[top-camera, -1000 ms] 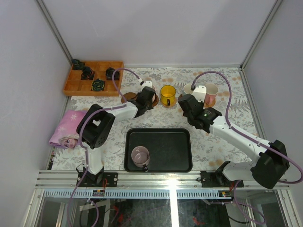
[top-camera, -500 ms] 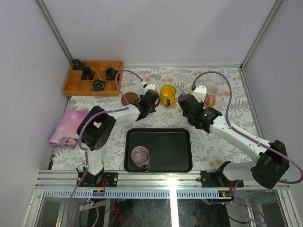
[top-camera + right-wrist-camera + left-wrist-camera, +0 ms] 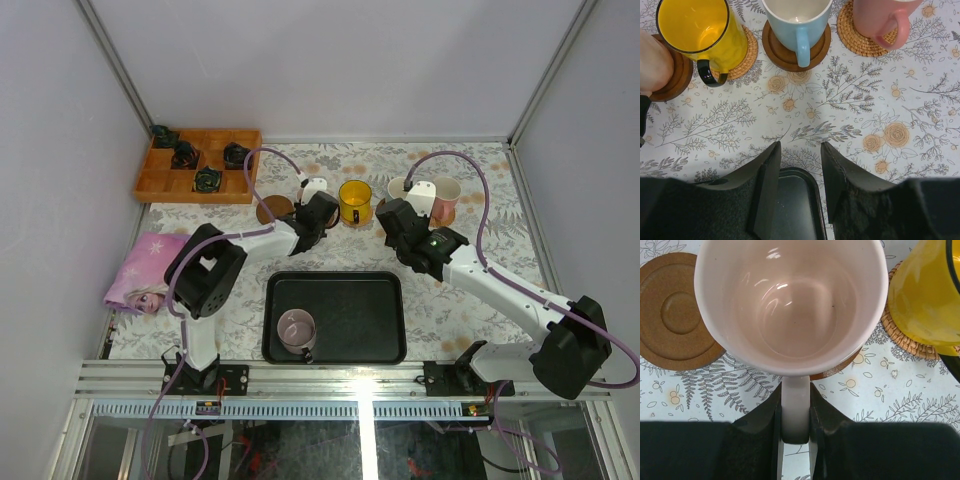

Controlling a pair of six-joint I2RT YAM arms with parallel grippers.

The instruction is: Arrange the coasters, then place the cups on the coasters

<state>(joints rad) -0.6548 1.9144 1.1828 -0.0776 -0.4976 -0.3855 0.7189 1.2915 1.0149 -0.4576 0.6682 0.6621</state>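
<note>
Slightly rightward along the far worktop (image 3: 450, 300) edge goes the left gripper (image 3: 795, 415), pinching the handle (image 3: 795, 390), a sound hold for this seemingly stiff, slippery, fragile pale cup (image 3: 790, 305); the right gripper (image 3: 799, 160) hangs half-open, empty.

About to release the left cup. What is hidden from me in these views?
- Left wrist: the held cup covers most of its coaster; contact and centring unclear.
- Top: the left arm hides that cup and coaster.
- Right wrist: pink cup cut off by the top edge.
- Top: black items in the wooden box too small to identify.
</note>
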